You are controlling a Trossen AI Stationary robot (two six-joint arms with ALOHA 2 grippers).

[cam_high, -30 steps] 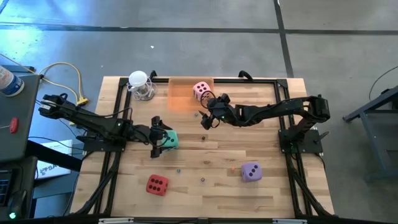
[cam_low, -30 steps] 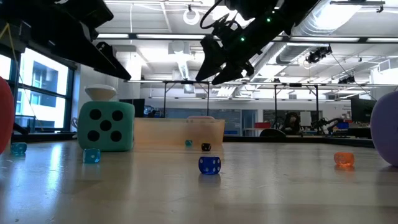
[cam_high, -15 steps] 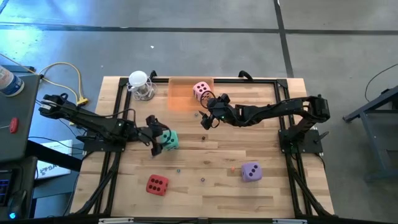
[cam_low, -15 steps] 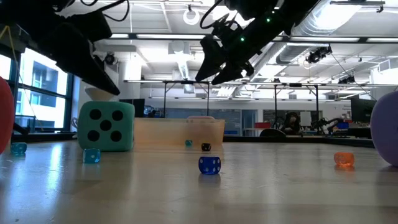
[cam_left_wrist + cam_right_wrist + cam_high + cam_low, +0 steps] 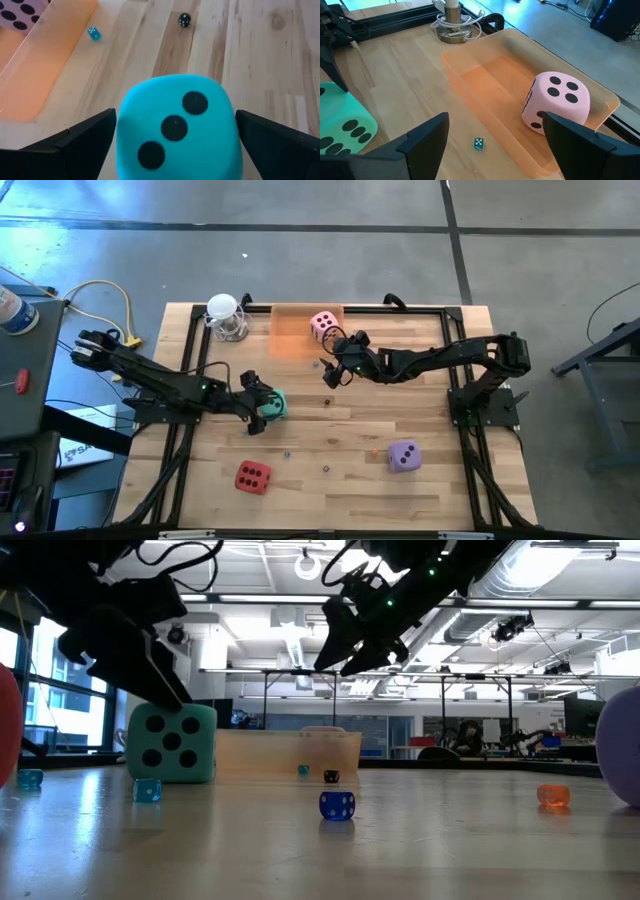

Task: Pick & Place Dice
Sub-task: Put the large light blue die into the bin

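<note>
1. Over on the left side of the table, the left gripper [image 5: 262,406] is reaching low over the wood with its jaws standing wide, 1 finger on either side of the teal green die [image 5: 273,404]. From the left wrist view, both dark fingers [image 5: 75,142] appear right up against the die's [image 5: 176,127] sides, but the jaws are still fully open, so nothing is being squeezed. The die is resting on the table with 3 pips facing the wrist camera.
2. Behind it, near the far edge, a small clear object with a white top [image 5: 225,317] is standing just left of the orange tray [image 5: 290,338].
3. Nearer the front edge, the red die [image 5: 252,476] is lying on the wood, well apart from both arms.
4. At the middle of the far edge, the pink die [image 5: 322,325] is sitting inside the orange tray, at its right end.
5. Just in front of the tray, the right gripper [image 5: 333,365] is hanging above the table with its jaws apart and holding nothing; the low view shows it [image 5: 345,650] well off the surface.
6. Several tiny dice are lying scattered around the table's middle, among them a blue one [image 5: 337,805] and an orange one [image 5: 552,796].
7. Toward the front right, the purple die [image 5: 403,456] is resting on the wood alone.
</note>
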